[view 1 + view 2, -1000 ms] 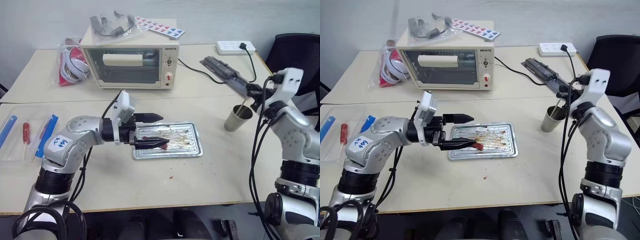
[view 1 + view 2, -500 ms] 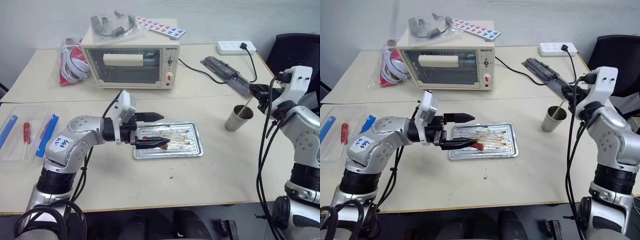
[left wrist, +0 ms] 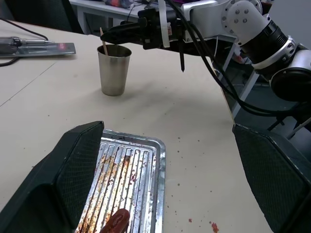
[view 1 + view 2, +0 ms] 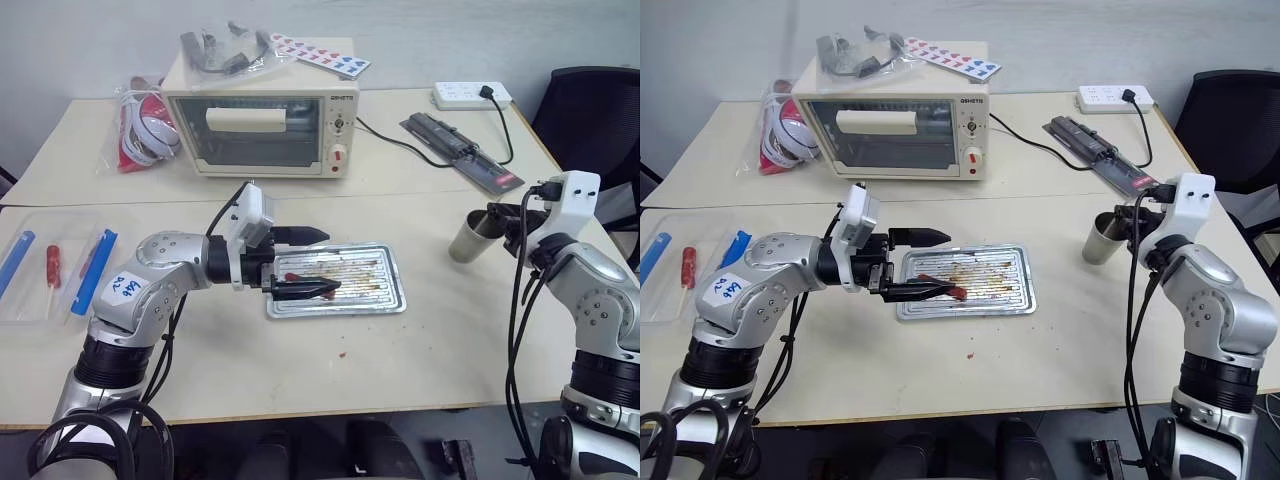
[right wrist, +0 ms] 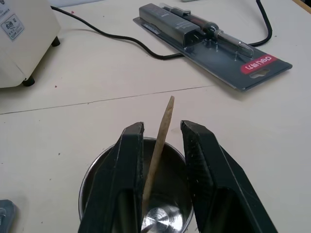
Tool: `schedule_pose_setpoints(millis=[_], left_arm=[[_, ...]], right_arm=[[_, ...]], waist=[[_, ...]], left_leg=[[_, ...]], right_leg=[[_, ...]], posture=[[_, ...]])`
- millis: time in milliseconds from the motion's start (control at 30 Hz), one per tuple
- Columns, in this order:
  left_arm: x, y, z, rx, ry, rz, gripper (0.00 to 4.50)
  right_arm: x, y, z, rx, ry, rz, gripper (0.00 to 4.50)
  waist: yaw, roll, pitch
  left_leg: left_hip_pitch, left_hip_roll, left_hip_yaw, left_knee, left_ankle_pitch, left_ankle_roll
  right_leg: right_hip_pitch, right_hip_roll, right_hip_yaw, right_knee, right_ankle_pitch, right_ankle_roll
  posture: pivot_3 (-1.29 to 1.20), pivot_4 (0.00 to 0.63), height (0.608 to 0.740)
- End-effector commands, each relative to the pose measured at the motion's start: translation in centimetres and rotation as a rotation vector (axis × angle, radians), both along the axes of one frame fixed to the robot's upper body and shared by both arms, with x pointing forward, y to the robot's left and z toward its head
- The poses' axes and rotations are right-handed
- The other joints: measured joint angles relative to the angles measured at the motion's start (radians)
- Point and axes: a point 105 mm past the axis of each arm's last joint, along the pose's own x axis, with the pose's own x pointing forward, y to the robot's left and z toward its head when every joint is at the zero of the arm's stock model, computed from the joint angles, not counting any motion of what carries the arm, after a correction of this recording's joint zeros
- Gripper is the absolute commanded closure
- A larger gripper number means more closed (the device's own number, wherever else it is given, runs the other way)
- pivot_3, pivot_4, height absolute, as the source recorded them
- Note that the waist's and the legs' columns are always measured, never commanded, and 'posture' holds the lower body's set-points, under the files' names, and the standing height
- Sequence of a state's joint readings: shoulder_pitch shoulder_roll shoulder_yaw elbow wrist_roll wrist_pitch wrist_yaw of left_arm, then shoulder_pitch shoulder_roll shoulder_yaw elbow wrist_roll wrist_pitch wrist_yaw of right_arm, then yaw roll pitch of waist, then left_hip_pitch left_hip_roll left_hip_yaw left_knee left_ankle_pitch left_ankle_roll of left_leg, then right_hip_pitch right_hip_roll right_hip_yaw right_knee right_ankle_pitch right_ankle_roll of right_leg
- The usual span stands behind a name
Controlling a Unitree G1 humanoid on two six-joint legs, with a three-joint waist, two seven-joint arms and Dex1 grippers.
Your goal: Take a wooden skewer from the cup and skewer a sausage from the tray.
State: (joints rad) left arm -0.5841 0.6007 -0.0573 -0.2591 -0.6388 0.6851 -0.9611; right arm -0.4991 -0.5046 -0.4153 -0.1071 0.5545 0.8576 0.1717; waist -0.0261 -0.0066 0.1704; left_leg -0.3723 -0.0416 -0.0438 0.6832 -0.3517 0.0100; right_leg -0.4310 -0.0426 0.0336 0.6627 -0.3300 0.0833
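The wooden skewer (image 5: 166, 109) stands leaning in the grey metal cup (image 4: 465, 238) at the table's right. My right gripper (image 5: 162, 127) is level at the cup's rim and open, one finger on each side of the skewer with a small gap. The silver tray (image 4: 372, 291) lies mid-table, stained brown. A small reddish sausage (image 4: 955, 292) lies at its left end. My left gripper (image 4: 312, 262) hovers there, pointing right and wide open, its fingers (image 3: 77, 165) well above the tray and the sausage.
A toaster oven (image 4: 262, 125) stands at the back, its cable running to a power strip (image 4: 470, 95). A packaged tool (image 4: 460, 150) lies behind the cup. A clear plastic tray (image 4: 50, 270) with blue and red sticks sits far left. A black chair (image 4: 590, 100) stands right.
My right hand has come down from above to the cup's rim, and its fingers now stand around the skewer. The left arm has not moved.
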Motion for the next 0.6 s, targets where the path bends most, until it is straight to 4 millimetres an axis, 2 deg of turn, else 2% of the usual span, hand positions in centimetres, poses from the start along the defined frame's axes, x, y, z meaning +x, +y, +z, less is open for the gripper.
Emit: schedule_pose_setpoints(millis=[33,233,333,433,500,600], left_arm=[[0.0,0.0,0.6,-0.003,-0.036,-0.004,0.00],[0.1,0.1,0.7,-0.004,-0.039,0.005,0.00],[0.1,0.2,0.7,-0.005,-0.039,0.006,0.00],[0.2,0.2,0.8,-0.007,-0.041,0.010,0.00],[0.3,0.2,0.8,-0.008,-0.043,0.014,0.00],[0.5,0.4,0.8,-0.014,-0.050,0.035,0.00]], right_arm=[[0.1,0.0,1.5,0.000,-0.065,-0.001,3.24],[0.4,0.3,1.7,0.009,-0.086,0.011,4.48],[0.4,0.6,2.2,-0.002,-0.103,0.023,4.48],[0.1,0.7,4.0,-0.023,-0.147,0.018,4.48],[-0.1,0.4,5.6,-0.028,-0.185,0.001,4.48],[-1.0,0.0,9.2,-0.015,-0.261,-0.016,4.48]], waist=[[0.000,0.000,0.000],[-0.001,0.000,0.000],[-0.001,0.000,0.000],[-0.001,0.000,0.000],[-0.001,0.000,0.000],[0.000,0.001,0.000]], left_leg=[[0.000,0.000,0.000,0.000,0.000,0.000],[0.000,0.000,0.000,0.000,0.000,0.000],[0.000,0.000,0.000,0.000,0.000,0.000],[0.000,0.000,0.000,0.000,0.000,0.000],[0.000,0.000,0.000,0.000,0.000,0.000],[0.000,0.000,0.000,0.000,0.000,0.000]], right_leg=[[0.000,0.000,0.000,0.000,0.000,0.000],[0.000,0.000,0.000,0.000,0.000,0.000],[0.000,0.000,0.000,0.000,0.000,0.000],[0.000,0.000,0.000,0.000,0.000,0.000],[0.000,0.000,0.000,0.000,0.000,0.000],[-0.001,0.000,0.000,0.000,0.000,0.000]], posture=[[0.00,0.150,0.740],[0.00,0.150,0.740],[0.00,0.150,0.740],[0.00,0.150,0.740],[0.00,0.150,0.740],[0.00,0.150,0.740]])
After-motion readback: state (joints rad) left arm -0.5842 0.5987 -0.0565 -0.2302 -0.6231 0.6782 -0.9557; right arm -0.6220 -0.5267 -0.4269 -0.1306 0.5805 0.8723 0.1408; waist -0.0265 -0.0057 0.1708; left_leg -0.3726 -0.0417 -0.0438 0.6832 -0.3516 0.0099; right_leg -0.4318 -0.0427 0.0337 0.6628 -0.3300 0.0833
